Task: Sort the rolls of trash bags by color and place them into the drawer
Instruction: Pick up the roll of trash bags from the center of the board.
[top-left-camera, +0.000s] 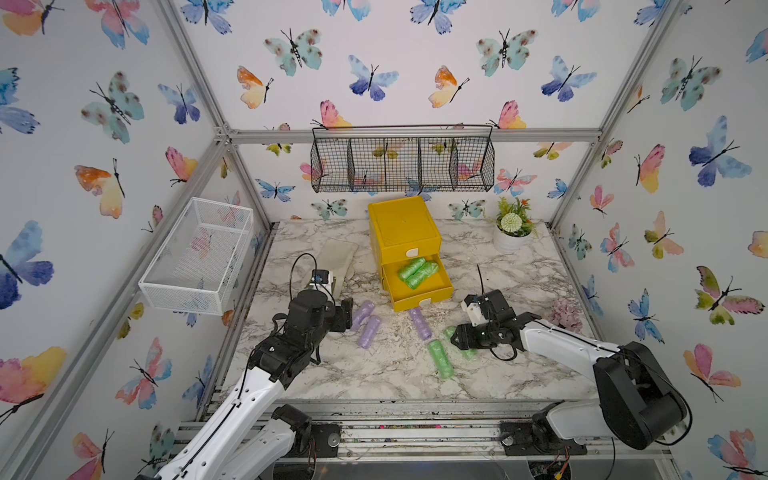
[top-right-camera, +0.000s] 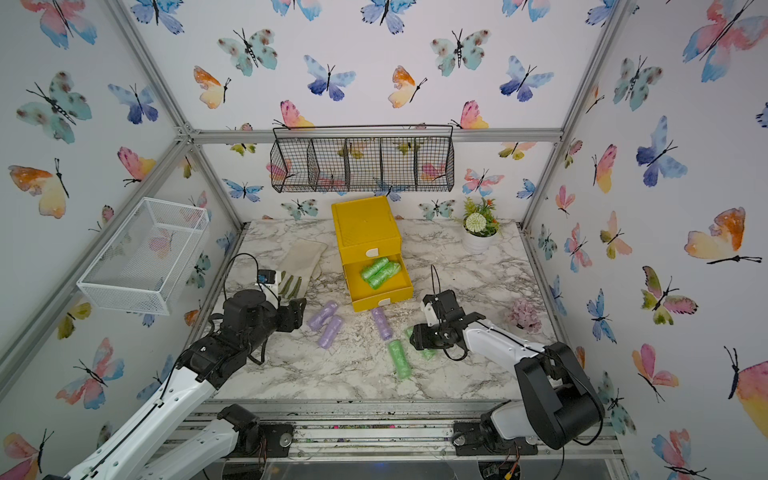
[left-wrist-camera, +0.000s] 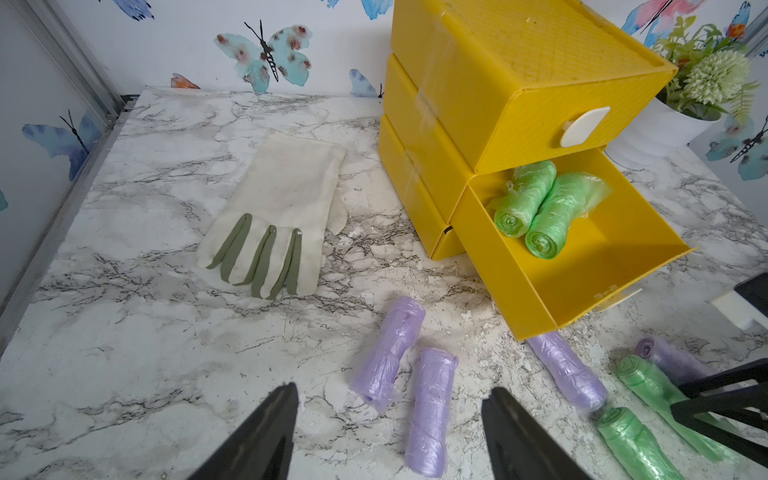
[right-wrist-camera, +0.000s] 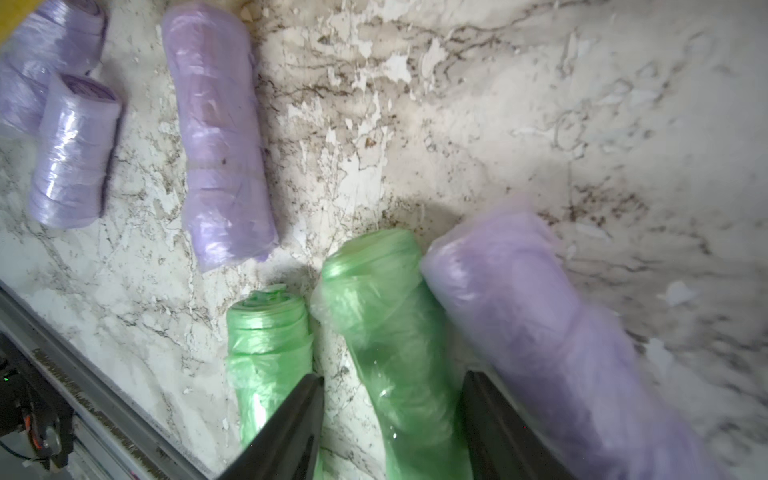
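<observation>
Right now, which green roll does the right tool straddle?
The green roll beside the purple roll; the other tabletop green roll lies outside the right tool.

1. The table's front stretch lies bare.
2. The open drawer juts forward, a purple roll at its front.
3. A green roll is hemmed by a second green roll and another purple roll.
</observation>
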